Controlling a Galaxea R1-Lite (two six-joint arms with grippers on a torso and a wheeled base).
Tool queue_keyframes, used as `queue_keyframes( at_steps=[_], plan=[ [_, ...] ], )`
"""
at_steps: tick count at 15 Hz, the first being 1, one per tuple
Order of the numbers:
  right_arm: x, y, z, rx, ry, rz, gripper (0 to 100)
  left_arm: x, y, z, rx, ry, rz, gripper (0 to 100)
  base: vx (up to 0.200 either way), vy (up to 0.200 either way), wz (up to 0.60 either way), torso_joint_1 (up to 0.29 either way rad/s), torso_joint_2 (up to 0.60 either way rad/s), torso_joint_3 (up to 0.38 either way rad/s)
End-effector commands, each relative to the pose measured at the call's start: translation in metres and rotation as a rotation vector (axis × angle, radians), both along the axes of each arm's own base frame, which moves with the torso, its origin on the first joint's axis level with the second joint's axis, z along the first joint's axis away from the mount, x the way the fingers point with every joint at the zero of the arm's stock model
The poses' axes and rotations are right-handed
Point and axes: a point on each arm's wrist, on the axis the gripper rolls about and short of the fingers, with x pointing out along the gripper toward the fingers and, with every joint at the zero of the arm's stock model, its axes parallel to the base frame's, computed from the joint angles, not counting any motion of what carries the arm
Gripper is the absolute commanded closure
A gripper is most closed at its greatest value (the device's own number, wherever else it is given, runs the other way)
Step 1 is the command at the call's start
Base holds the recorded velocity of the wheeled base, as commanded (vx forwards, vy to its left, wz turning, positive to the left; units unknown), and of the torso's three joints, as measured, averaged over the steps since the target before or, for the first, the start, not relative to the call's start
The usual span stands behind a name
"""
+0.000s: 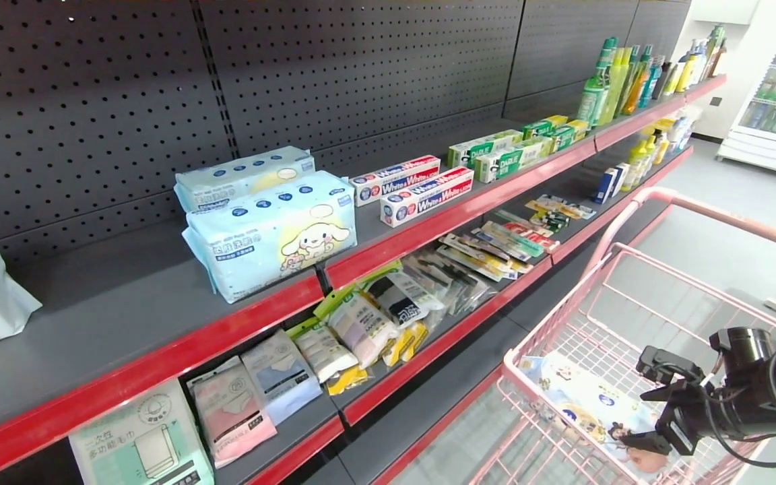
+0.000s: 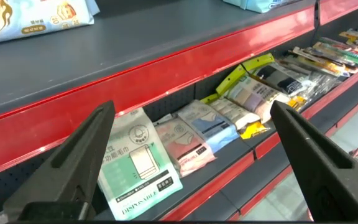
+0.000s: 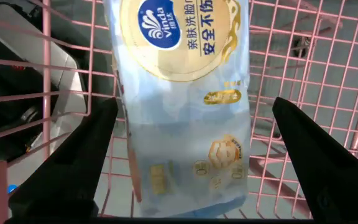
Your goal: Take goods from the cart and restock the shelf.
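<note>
Right now my right gripper [image 3: 191, 112] hangs inside the cart [image 1: 632, 250] with its fingers spread wide, one on each side of the tissue pack [image 3: 185, 81] that lies on the wire floor. They have not closed on it, and I cannot tell whether either finger touches the wrapper. My left gripper [image 2: 191, 106] is also spread and carries nothing; it hangs in front of the lower tier, where flat packets [image 2: 138, 165] lie in a row.

Farther out, the upper shelf [image 1: 112, 296] carries two blue tissue bundles [image 1: 270, 232], one behind the other. Toothpaste boxes [image 1: 425, 195] sit just beside them on their right, and bare grey board runs off to their left.

I judge the restocking partly done. Those bundles look to be in place, while the pack below my right gripper is not yet gripped. Closing, lifting, carrying and setting it down are all left. It is the one item I can make out in the basket.
</note>
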Motion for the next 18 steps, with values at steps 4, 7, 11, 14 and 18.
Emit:
queue_keyframes(
  at_steps=[4,7,11,14,18],
  plan=[
    [-0.001,-0.001,-0.014,0.023,0.042,-0.002,0,0.0,0.0,0.0,0.0,0.001,0.001,0,0.0,0.0,0.0,-0.004,0.02,0.009],
    [0.005,0.009,-0.021,0.026,0.057,0.035,0,0.0,0.0,0.0,0.0,0.001,0.001,0,0.0,0.0,0.0,0.0,0.0,0.0],
    [0.006,0.011,-0.035,0.032,0.076,0.04,0,0.0,0.0,0.0,0.0,0.001,0.001,0,0.0,0.0,0.0,0.0,0.0,0.0],
    [0.008,0.012,-0.043,0.029,0.066,0.044,0,0.0,0.0,0.0,0.0,0.002,0.001,0,0.0,0.0,0.0,0.0,0.0,0.0],
    [0.008,0.015,-0.044,0.031,0.074,0.054,100,0.0,0.0,0.0,0.0,0.002,0.001,0,0.0,0.0,0.0,0.0,0.0,0.0]
  ],
)
